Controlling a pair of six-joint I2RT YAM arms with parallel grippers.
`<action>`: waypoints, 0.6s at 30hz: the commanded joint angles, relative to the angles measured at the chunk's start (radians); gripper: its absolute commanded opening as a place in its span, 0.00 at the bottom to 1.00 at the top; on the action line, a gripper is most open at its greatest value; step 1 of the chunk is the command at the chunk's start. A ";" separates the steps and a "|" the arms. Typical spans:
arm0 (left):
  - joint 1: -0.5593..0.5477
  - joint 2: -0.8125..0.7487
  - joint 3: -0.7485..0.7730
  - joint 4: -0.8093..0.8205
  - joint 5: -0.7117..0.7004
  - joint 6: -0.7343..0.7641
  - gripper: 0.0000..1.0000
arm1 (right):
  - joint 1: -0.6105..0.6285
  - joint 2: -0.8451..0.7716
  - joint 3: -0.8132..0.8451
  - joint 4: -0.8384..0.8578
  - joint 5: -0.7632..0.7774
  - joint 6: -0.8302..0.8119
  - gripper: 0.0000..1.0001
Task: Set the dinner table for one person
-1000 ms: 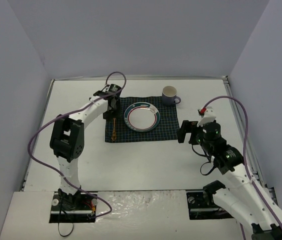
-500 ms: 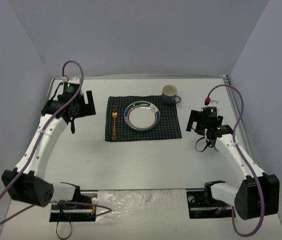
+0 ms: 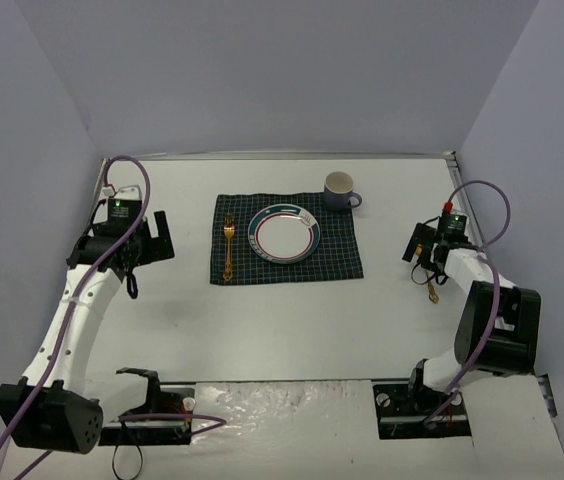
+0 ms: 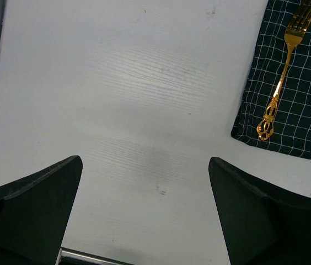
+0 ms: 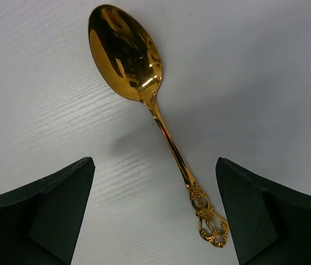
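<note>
Left fingers (image 4: 28,210) opened wide, came off fork (image 3: 228,245) on cloth (image 3: 337,262), pulled back to bench (image 3: 292,320) left edge; right fingers (image 5: 39,210) swung out to right edge, now straddling gold spoon (image 5: 136,72)

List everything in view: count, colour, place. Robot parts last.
dinner table: one, white, under everything
cloth: one, dark checked, table's middle
plate: one, white with teal rim, on the cloth
fork: one, gold, on the cloth, left of the plate
mug: one, lavender, by the cloth's far right corner
spoon: one, gold, on bare table right of the cloth
left arm: one, white and black, left of cloth, jaws open over bare table
right arm: one, white and black, jaws open over the spoon
</note>
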 commanded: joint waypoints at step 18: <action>0.009 -0.060 0.009 0.046 -0.041 0.020 0.97 | -0.067 0.233 0.115 -0.057 -0.162 -0.070 0.65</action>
